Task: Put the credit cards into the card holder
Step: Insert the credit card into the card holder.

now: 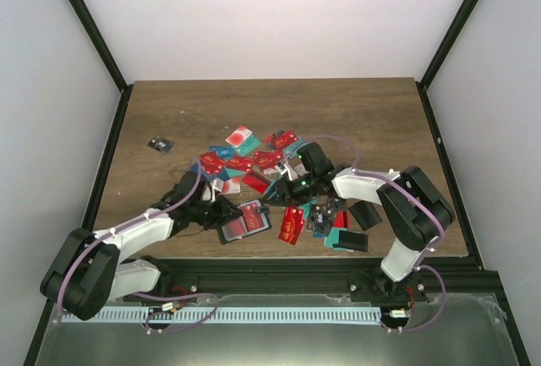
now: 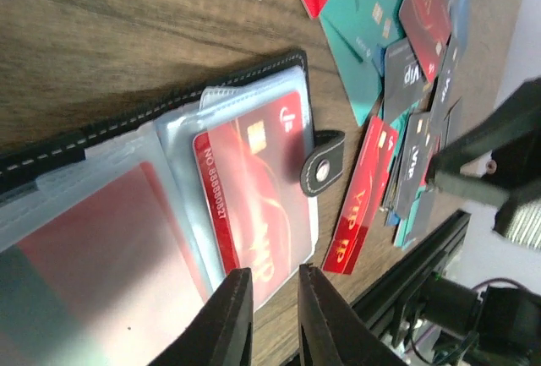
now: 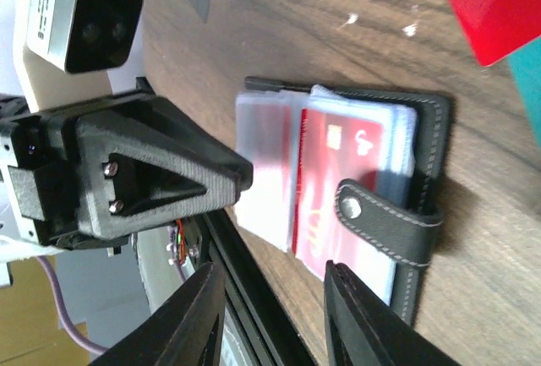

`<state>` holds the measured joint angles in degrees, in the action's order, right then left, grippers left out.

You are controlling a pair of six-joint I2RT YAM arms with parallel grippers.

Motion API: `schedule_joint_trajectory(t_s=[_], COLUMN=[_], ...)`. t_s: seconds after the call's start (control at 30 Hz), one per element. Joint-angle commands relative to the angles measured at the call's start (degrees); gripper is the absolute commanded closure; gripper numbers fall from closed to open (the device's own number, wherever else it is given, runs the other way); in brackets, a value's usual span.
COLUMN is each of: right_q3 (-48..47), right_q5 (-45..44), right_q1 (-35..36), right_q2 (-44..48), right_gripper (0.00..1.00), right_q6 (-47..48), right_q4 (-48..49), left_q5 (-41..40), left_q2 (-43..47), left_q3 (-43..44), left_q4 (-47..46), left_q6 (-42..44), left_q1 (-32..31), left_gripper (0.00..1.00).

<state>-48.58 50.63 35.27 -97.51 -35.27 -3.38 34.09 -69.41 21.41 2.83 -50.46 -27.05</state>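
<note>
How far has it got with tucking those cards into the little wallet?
Early days. Done: the card holder lies open with red cards already tucked into both sides. In hand: nothing; the right claw hangs open and empty over the holder, and the left claw sits at its edge. Left: many loose cards lie scattered across the table.

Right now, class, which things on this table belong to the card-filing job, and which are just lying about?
Job: open card holder; loose credit cards; red cards already in its pockets.
Lying about: plain black flat case at the pile's right edge.
</note>
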Motion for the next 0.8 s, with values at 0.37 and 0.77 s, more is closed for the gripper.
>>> schedule_joint_trajectory(t_s=[0.37,0.77], right_q3=[4.2,4.2], right_q5=[1.3,2.0], right_q1=[3.2,3.3], right_q2=[2.4,1.4], right_gripper=[0.63,0.62], right_q6=[-1.2,-1.2], right_q4=[3.9,4.7], left_q5=[-1.4,-5.2], left_q2=[-6.3,-11.6], left_q3=[5.0,5.1], left_q4=[3.1,3.3], left_q6=[6.0,7.4], left_q1=[-2.5,-4.4], left_gripper=[0.96,0.96])
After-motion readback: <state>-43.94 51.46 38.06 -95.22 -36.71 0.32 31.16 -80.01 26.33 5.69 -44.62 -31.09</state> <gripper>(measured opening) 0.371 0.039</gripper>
